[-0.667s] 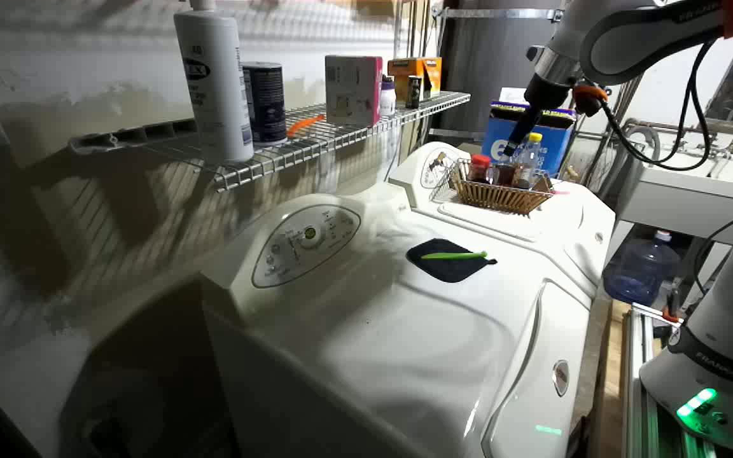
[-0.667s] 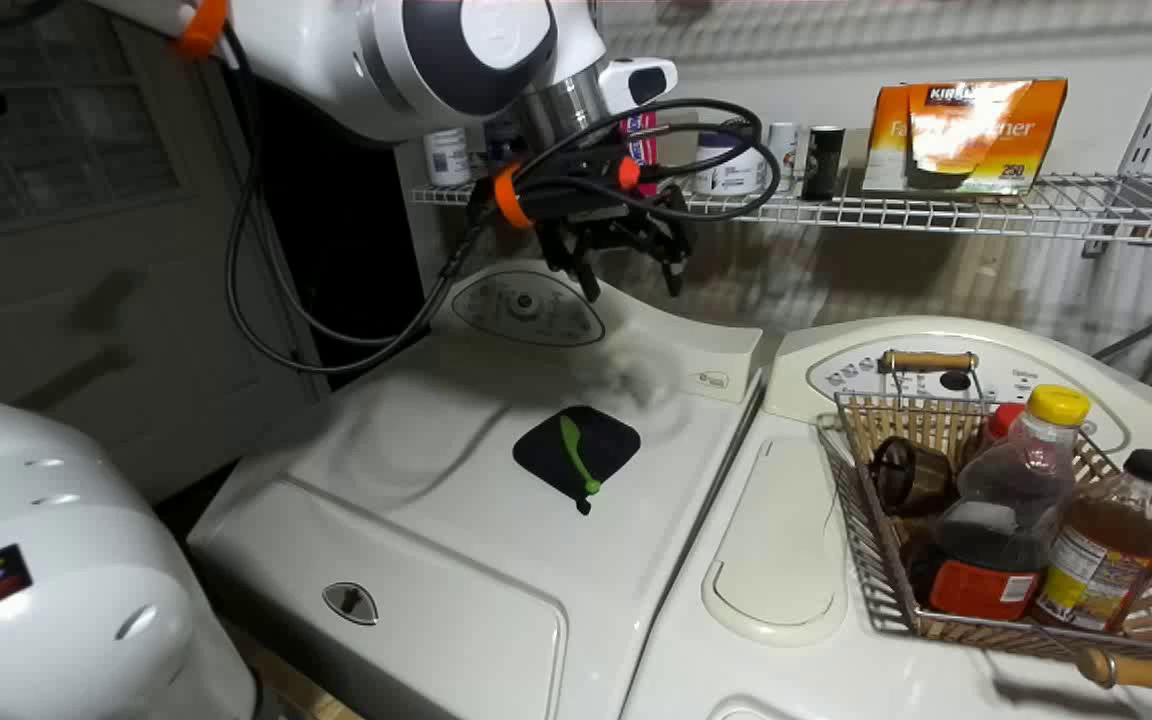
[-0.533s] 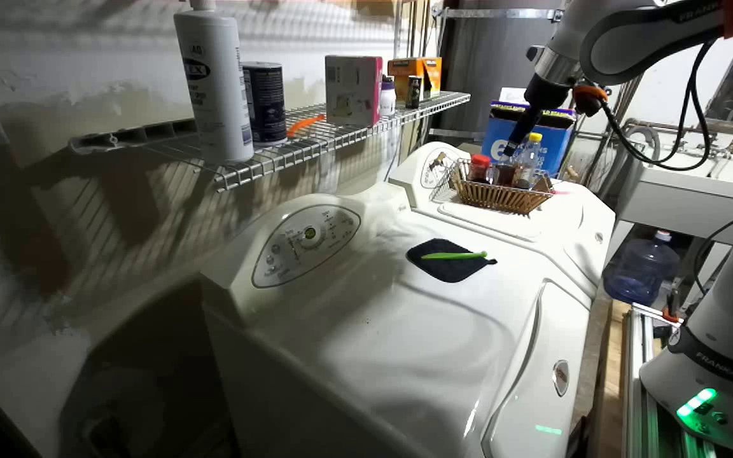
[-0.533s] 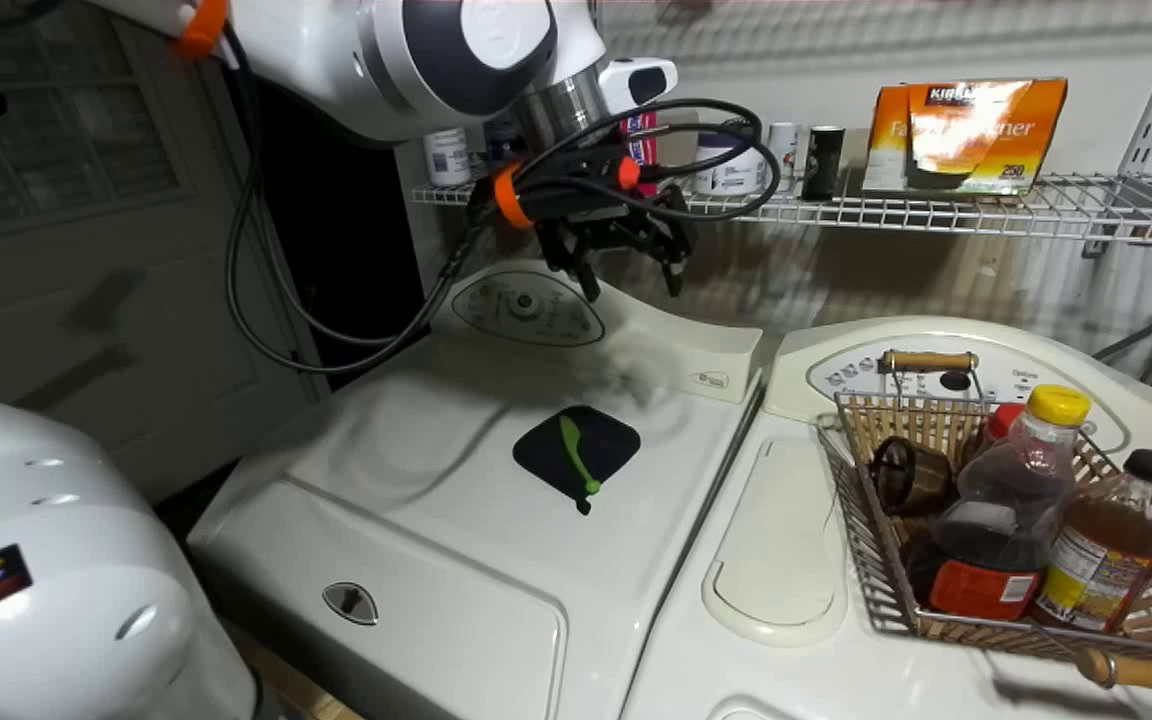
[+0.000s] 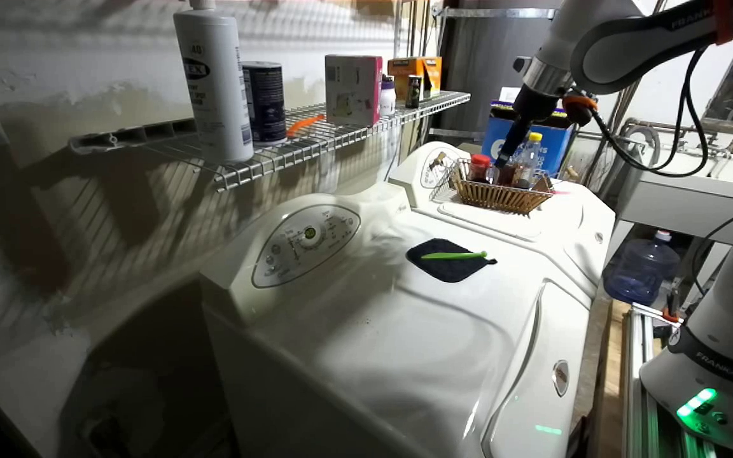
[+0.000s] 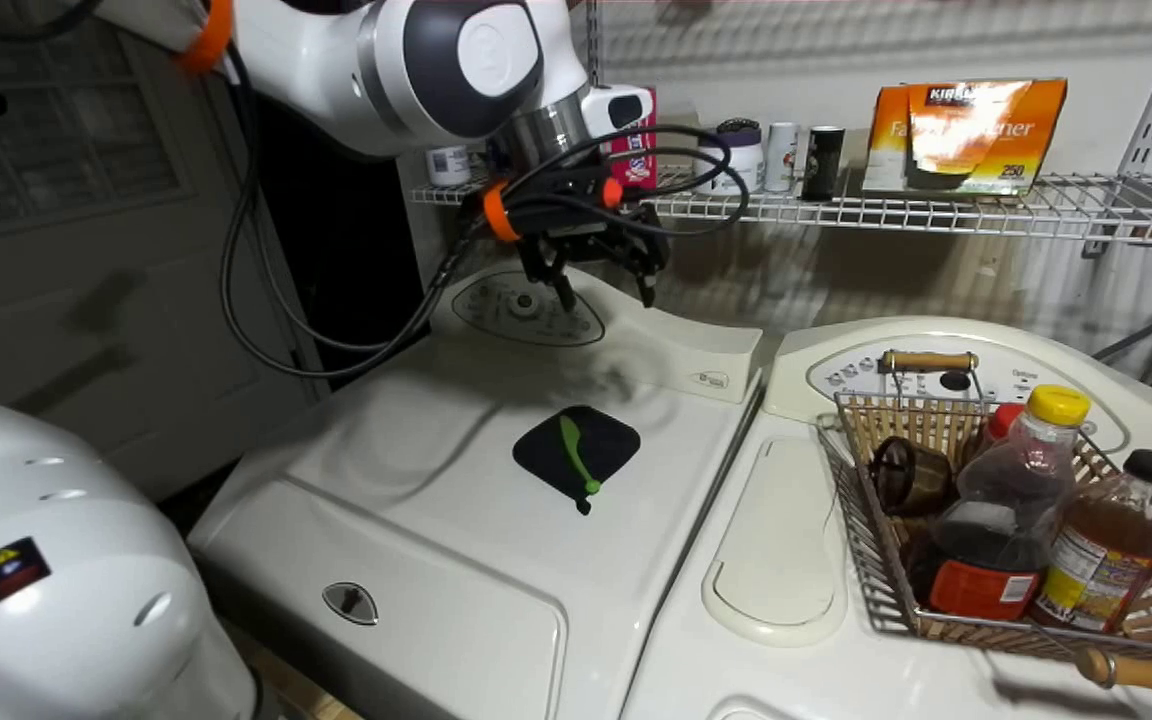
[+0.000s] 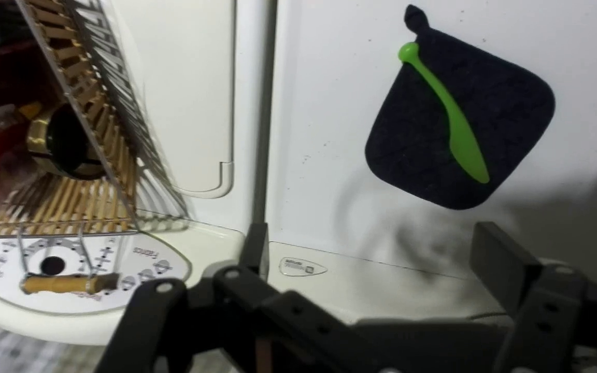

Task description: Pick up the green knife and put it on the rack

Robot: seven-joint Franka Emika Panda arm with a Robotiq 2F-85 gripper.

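The green knife (image 5: 452, 256) lies flat on a dark square patch (image 5: 446, 272) on a white machine top. It also shows in an exterior view (image 6: 576, 450) and in the wrist view (image 7: 465, 140), ahead of the fingertips and towards the right. The rack (image 5: 306, 150), a silver wire shelf on the wall above the machines, shows in both exterior views (image 6: 986, 217). My gripper (image 6: 606, 298) is open and empty, in the air above the machine's back, higher than the knife. In the wrist view its fingers (image 7: 376, 248) stand wide apart with nothing between them.
A brown basket (image 6: 881, 590) with bottles stands on the neighbouring machine. The rack bears a white bottle (image 5: 214, 89), a dark can (image 5: 266, 105), a pink-edged box (image 5: 352, 89) and an orange box (image 6: 966, 135). Raised control panels (image 5: 308, 245) stand below the rack.
The arm and open gripper have moved a little lower, and leftward in both exterior views. The knife, patch and basket have not moved.
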